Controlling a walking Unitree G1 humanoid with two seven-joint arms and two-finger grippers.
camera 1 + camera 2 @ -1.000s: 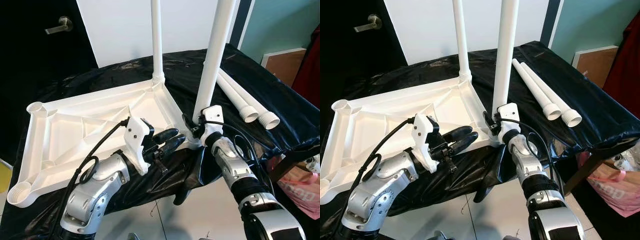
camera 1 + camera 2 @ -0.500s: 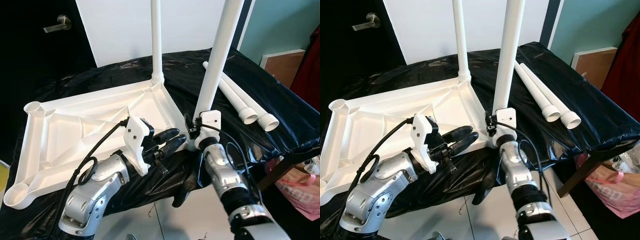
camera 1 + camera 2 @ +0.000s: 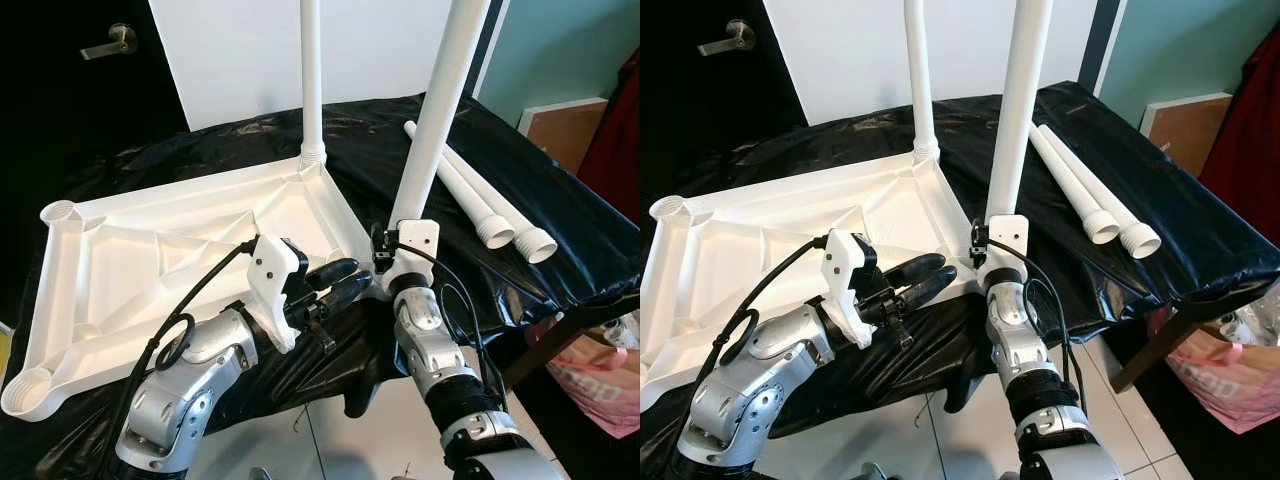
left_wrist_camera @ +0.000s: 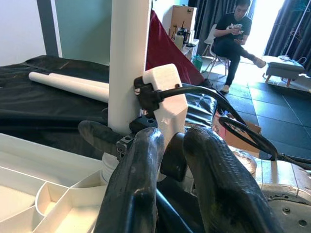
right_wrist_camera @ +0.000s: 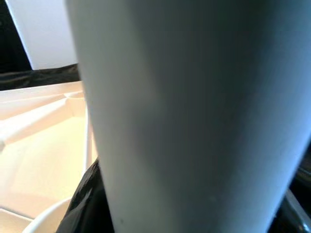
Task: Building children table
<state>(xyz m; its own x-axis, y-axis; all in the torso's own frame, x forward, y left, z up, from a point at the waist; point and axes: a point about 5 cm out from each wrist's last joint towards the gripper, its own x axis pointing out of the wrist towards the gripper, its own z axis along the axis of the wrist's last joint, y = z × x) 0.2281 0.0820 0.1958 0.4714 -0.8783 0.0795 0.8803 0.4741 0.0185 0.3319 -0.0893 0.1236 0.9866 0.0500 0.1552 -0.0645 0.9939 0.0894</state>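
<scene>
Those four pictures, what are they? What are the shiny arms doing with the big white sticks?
They all come from cameras on one robot. The two wide pictures are its eyes, looking down from its head. The other two are from small cameras on its wrists.

The silver arms end in black two-fingered end effectors. The right end effector grips the tall white plastic tube leg near its bottom, standing it up at the near right corner of the upside-down white plastic tabletop. That is why its wrist picture is so white. The left end effector hovers beside it with fingers together, holding nothing.

One slim white leg already stands in the far corner. Two spare white legs lie on the black plastic sheet covering the workbench. A person sits far behind.
</scene>
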